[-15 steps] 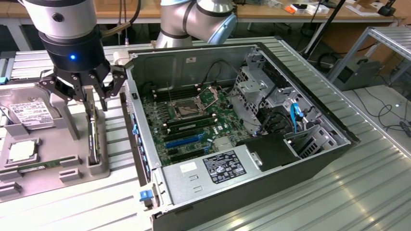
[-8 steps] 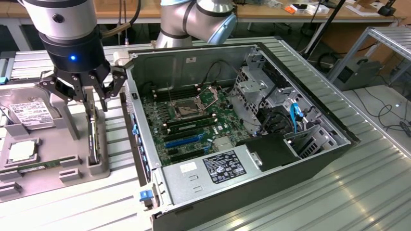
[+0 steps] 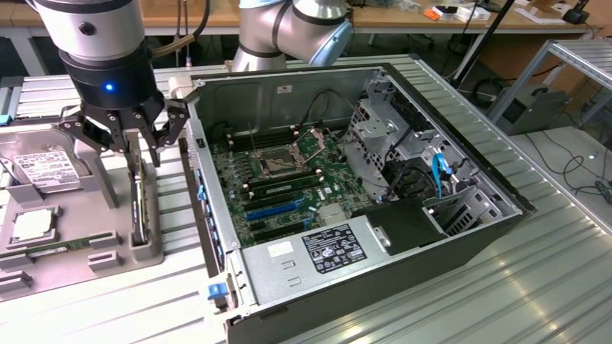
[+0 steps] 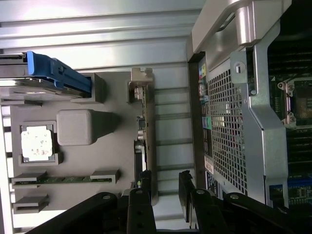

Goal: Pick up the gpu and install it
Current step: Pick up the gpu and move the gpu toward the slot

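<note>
Gripper (image 3: 129,147) jaws apart above upright gpu (image 3: 142,208) in tray (image 3: 53,272), exterior view's left of case (image 3: 268,89); centre astride card, descend squarely.

place: robotics lab | evidence: opened PC case (image 3: 383,301), grey parts tray (image 3: 57,265), wooden workbenches (image 3: 402,18) behind

The gripper (image 3: 132,149) is black with a small blue light (image 3: 108,87). The gpu (image 3: 142,208) is dark. At 9 o'clock, the tray (image 3: 57,269) is grey. The motherboard (image 3: 316,190) is green with blue slots (image 3: 272,210). The desk (image 3: 535,287) is shiny silver with stripes.
</note>
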You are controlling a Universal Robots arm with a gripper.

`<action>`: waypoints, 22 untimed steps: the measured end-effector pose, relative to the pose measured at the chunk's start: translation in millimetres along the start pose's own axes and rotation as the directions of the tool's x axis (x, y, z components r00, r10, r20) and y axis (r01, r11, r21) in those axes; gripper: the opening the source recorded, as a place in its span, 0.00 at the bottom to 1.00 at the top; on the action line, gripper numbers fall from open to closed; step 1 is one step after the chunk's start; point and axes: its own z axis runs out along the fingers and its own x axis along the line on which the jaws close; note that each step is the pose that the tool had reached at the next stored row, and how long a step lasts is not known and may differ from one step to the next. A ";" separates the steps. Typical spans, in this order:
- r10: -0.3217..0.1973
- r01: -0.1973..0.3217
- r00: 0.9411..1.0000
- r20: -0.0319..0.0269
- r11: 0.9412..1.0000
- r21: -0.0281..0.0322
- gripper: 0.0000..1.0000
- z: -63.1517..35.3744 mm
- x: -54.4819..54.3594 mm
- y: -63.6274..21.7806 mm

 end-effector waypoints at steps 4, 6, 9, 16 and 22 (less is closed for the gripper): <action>0.000 0.000 1.000 0.000 1.000 0.001 0.36 1.0 0.0 0.0; 0.000 0.000 1.000 0.000 1.000 0.001 0.36 1.4 0.1 0.0; 0.000 0.000 1.000 0.000 1.000 0.001 0.36 1.9 0.0 -0.1; 0.000 0.000 1.000 0.000 1.000 0.002 0.36 3.4 0.1 -0.1; 0.000 0.000 1.000 0.000 1.000 0.003 0.36 4.6 0.1 -0.2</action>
